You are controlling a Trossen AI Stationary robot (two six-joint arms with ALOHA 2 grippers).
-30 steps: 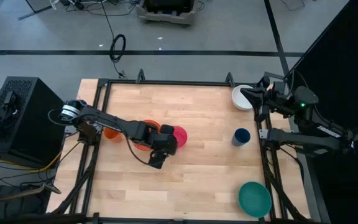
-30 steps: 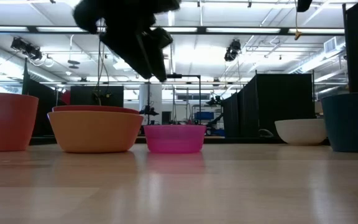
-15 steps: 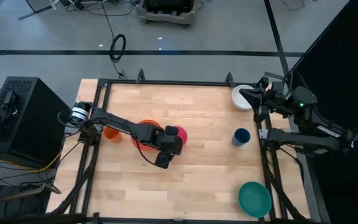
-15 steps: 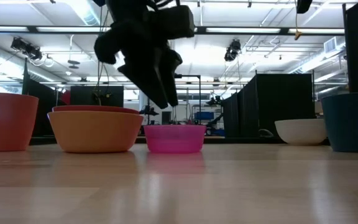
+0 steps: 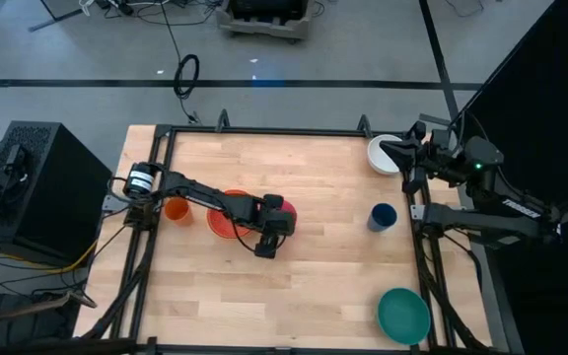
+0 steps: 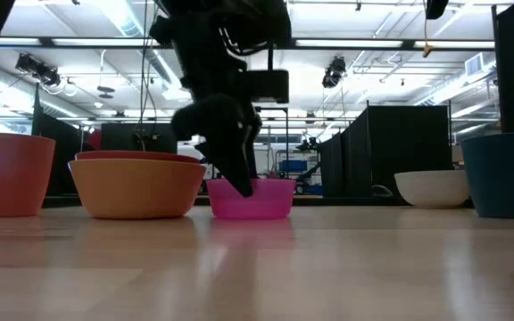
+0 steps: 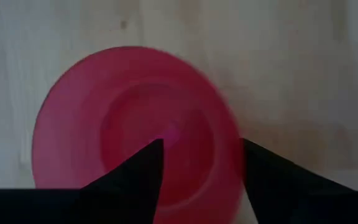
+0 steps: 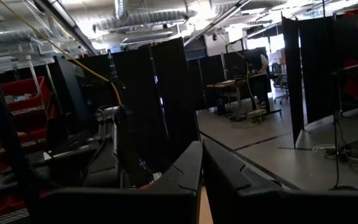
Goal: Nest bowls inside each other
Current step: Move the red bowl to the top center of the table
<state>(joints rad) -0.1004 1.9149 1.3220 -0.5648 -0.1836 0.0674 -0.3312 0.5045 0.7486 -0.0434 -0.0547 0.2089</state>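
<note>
The pink bowl [image 7: 129, 118] stands on the table, just right of the orange-yellow bowl [image 6: 136, 189], which has the red bowl [image 6: 136, 156] inside it. My left gripper [image 7: 202, 143] is open and low over the pink bowl's near rim [image 7: 234, 146]. One finger is over the inside and the other beyond the rim. The white bowl [image 5: 383, 156] stands at the far right and the teal bowl [image 5: 404, 316] at the near right. My right gripper [image 8: 201, 152] is shut and held high at the table's right edge, close to the white bowl. My left gripper comes from above, slanting toward the table's right, with the pink bowl's near rim [image 7: 234, 146] between its fingers. The outer fingertip [image 6: 242, 185] shows in front of the bowl's wall. Whether either finger touches the bowl I cannot tell.
An orange cup [image 5: 176, 209] stands left of the stacked bowls. A dark blue cup [image 5: 383, 217] stands toward the right edge. Bare wood [image 5: 304, 286] lies along the near side between the bowls. A black frame [image 5: 264, 130] runs round the table.
My left gripper has come down and gone toward the table's right edge, from above the stacked bowls to the pink bowl's rim. The bowls have not moved.
</note>
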